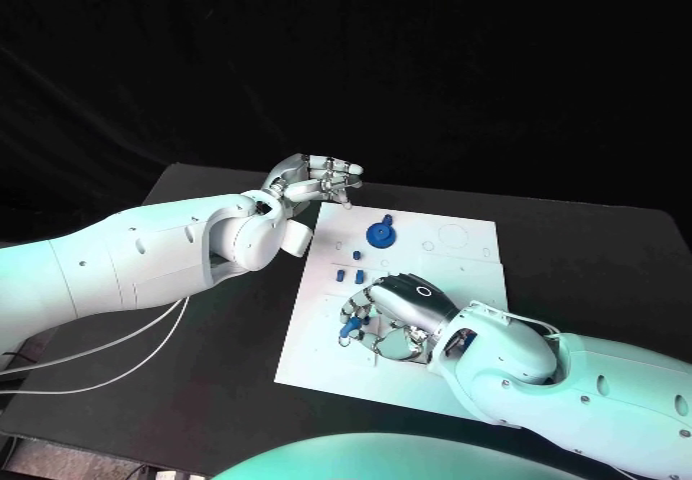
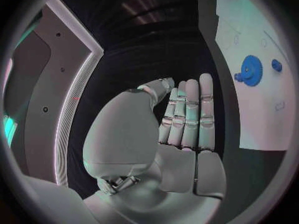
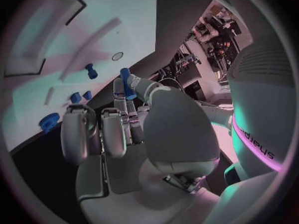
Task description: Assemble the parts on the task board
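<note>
Task board [image 1: 454, 290] sat mid-table on the black table [image 1: 188, 340], and your right hand [image 1: 392, 312] was well above its near half, knuckles up, fingers curled in the air above the small blue parts. It looked to be pinching a small blue peg [image 3: 125, 77] at the fingertips in the right wrist view; in the head view more blue [image 1: 351, 325] showed under those fingers, and I couldn't tell whether that piece was gripped or just lying there. Risk from here: the pinch looked shallow, so a tilt or quick lift could drop the peg, or it could go in crooked and jam. The curled fingers could also knock the loose blue pieces [image 1: 348, 272] on the board if the hand came down. Further out, the blue gear [image 1: 379, 234] sat on the far half of the board, well apart from the right hand. Your left hand [image 1: 315, 180] hung past the board's far left corner, fingers straight and pressed side by side, holding nothing, palm clear of the board.
</note>
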Robot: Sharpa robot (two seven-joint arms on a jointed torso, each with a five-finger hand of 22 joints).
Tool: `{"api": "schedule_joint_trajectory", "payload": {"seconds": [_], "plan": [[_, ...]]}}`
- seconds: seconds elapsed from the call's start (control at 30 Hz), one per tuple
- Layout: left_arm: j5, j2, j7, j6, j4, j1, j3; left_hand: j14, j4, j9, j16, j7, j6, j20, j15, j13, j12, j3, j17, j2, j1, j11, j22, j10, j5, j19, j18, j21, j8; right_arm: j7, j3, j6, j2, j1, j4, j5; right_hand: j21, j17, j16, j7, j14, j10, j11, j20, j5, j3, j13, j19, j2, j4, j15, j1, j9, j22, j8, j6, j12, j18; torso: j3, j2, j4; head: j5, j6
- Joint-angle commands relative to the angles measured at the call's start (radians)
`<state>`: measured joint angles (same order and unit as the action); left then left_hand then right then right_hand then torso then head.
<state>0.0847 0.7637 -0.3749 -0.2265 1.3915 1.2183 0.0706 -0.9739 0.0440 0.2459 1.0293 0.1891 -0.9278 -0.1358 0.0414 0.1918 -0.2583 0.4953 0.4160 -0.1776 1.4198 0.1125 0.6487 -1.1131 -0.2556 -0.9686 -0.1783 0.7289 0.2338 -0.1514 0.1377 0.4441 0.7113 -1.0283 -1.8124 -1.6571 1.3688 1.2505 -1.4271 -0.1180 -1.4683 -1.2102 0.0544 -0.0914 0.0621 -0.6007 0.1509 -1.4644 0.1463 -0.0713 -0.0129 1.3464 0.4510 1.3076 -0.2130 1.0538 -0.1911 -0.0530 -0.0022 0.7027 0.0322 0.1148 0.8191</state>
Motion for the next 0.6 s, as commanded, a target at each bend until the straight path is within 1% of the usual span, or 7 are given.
{"api": "schedule_joint_trajectory", "payload": {"seconds": [0.03,0.1,0.27,0.6], "plan": [[0.001,-0.003,-0.004,0.019,0.002,0.001,-0.001,-0.001,-0.005,-0.002,-0.006,0.0,0.0,0.003,0.003,0.001,-0.007,0.0,-0.002,0.002,0.009,0.003,0.001,0.007,-0.005,-0.004,-0.005,0.004,-0.005,0.01,0.002,-0.019,-0.014,0.009,0.016,-0.044,-0.007,-0.001,0.002,0.0,-0.04,-0.007,0.0,0.006,0.003,-0.002,0.001,-0.025,-0.002,0.006,-0.007,0.008,0.022,0.192,-0.012,0.008,0.004,0.01,0.0006,0.001,0.0004,0.003,0.003],[0.001,-0.003,-0.003,0.019,0.003,0.001,-0.001,-0.001,-0.005,-0.002,-0.006,0.0,0.0,0.003,0.003,0.001,-0.007,0.0,-0.002,0.002,0.009,0.003,0.001,0.007,-0.005,-0.004,-0.005,0.004,-0.005,0.007,0.003,-0.026,-0.02,0.014,0.024,-0.053,-0.007,-0.001,0.002,0.0,-0.04,-0.007,0.0,0.006,0.003,-0.002,0.001,-0.025,-0.002,0.006,-0.007,0.008,0.022,0.192,-0.012,0.008,0.004,0.01,-0.0002,0.001,-0.0001,0.003,0.004],[0.001,-0.002,-0.002,0.02,0.004,0.001,0.0,-0.001,-0.005,-0.002,-0.006,0.0,0.0,0.003,0.003,0.001,-0.007,0.0,-0.002,0.002,0.009,0.003,0.001,0.007,-0.005,-0.004,-0.005,0.004,-0.005,-0.001,0.006,-0.042,-0.029,0.02,0.038,-0.073,-0.008,-0.001,0.002,0.0,-0.04,-0.007,0.001,0.006,0.004,-0.002,0.001,-0.024,-0.002,0.006,-0.007,0.008,0.023,0.192,-0.012,0.008,0.004,0.01,-0.0001,0.001,0.0001,0.005,0.007],[0.001,0.0,0.001,0.022,0.005,0.001,0.0,-0.001,-0.005,-0.002,-0.006,0.001,0.0,0.003,0.004,0.001,-0.008,-0.001,-0.002,0.002,0.009,0.004,0.002,0.007,-0.005,-0.004,-0.004,0.005,-0.005,-0.015,0.008,-0.068,-0.036,0.022,0.054,-0.113,-0.009,-0.002,0.003,-0.001,-0.04,-0.006,0.002,0.006,0.007,-0.002,0.001,-0.024,-0.001,0.008,-0.006,0.007,0.024,0.192,-0.012,0.006,0.006,0.01,-0.0001,0.0,0.0005,0.004,0.01]]}}
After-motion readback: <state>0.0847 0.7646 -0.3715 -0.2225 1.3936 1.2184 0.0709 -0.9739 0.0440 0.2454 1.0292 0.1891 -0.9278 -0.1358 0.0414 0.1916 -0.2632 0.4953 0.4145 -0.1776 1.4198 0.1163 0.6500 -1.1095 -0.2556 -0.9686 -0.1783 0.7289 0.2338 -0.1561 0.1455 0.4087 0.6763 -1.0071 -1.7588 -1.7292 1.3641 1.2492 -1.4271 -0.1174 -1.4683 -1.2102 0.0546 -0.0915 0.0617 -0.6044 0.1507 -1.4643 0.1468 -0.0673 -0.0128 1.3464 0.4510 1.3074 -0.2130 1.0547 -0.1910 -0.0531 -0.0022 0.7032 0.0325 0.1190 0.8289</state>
